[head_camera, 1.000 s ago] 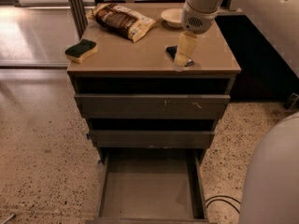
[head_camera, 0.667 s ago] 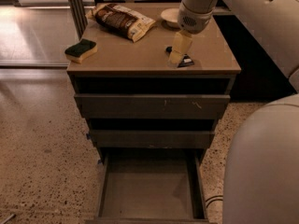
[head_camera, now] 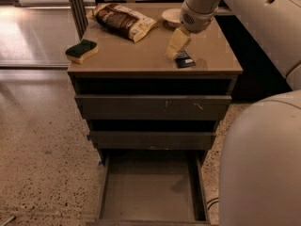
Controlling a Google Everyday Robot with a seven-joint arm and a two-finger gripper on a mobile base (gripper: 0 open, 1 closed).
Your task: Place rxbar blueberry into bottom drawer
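Rxbar blueberry (head_camera: 184, 59) lies flat on the cabinet top (head_camera: 136, 55), near its front right corner. Camera view: your gripper (head_camera: 176, 46) angles down just beside the bar's left end — whether it is spread or pinching cannot be told. Bottom drawer (head_camera: 150, 197) stands pulled out below. Sponge (head_camera: 81, 50) and snack bag (head_camera: 123, 20) sit well apart — to the left.

No writing can be read. The print on the brown-and-white snack bag (head_camera: 124, 20) and on the rxbar blueberry (head_camera: 185, 60) is illegible. The pincer (head_camera: 173, 51) hangs low over the table (head_camera: 136, 55), just beside the bar.
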